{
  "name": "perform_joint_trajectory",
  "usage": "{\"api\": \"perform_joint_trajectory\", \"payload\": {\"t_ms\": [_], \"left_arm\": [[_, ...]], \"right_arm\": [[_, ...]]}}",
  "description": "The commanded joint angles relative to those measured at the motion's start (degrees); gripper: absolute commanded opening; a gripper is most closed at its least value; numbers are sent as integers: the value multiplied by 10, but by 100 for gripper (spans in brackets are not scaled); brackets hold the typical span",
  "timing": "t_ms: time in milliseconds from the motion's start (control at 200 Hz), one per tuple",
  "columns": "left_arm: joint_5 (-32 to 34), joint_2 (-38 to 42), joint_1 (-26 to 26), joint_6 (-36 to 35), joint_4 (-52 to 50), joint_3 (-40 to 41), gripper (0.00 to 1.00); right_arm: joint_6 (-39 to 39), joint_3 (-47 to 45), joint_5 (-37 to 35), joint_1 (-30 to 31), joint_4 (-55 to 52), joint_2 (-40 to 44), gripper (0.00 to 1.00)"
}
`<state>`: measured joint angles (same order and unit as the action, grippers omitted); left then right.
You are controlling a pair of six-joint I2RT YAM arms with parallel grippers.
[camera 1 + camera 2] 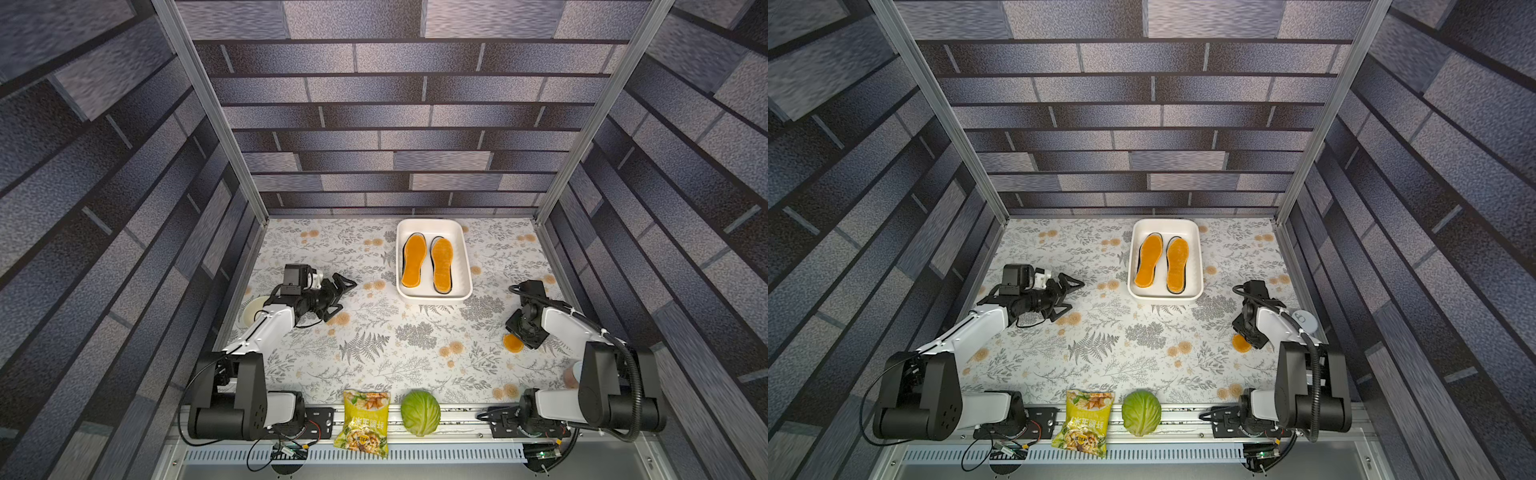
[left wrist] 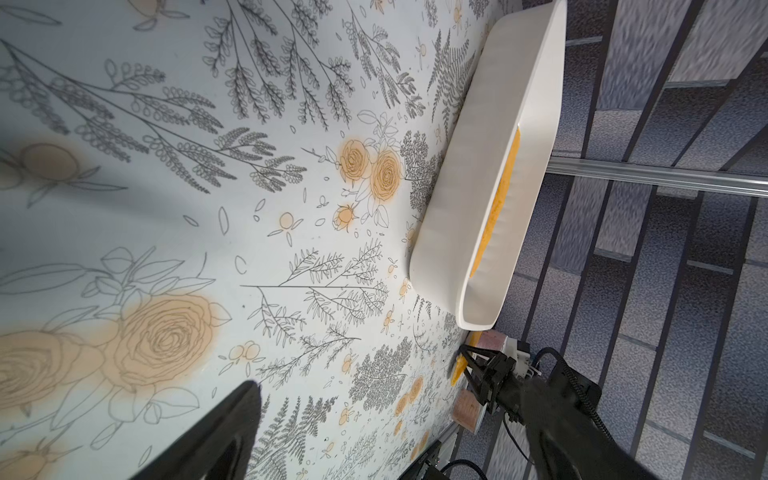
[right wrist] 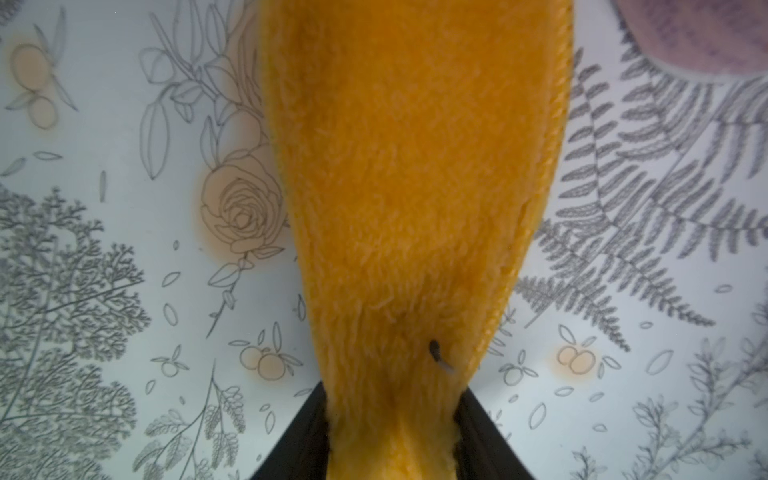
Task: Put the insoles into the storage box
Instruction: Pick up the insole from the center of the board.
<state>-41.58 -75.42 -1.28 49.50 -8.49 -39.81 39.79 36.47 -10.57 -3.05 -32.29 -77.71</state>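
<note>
Between fingers point(image 3: 297, 440) of right gripper point(image 3: 392, 411): orange insole point(image 3: 415, 166); touching both.

arms point(image 1: 270, 324): white links, black joints | cables point(image 1: 633, 374): black, right one in corrugated sleeve

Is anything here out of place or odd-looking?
Yes: a cabbage and a snack bag lie on the front metal rail, unrelated to insoles. The storage box holds two orange insoles neatly; the right end effector pinches a third insole.
</note>
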Motion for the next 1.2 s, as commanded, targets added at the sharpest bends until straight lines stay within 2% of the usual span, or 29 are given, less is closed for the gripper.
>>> {"api": "perform_joint_trajectory", "payload": {"t_ms": [0,195,406,917,1197], "left_arm": [[5,18,5,-15,-12,-15,100],[5,15,5,-14,-9,-17,100],[5,15,5,-13,-9,-16,100],[6,20,4,-12,-7,-12,100],[6,21,3,-10,-6,-13,100]], "right_arm": [[-21,-21,36,-4,20,-2,43],[-50,-22,61,-4,34,16,35],[-77,-21,81,-4,35,46,31],[-87,-14,115,-4,31,92,18],[-98,23,206,-2,65,137,13]]}}
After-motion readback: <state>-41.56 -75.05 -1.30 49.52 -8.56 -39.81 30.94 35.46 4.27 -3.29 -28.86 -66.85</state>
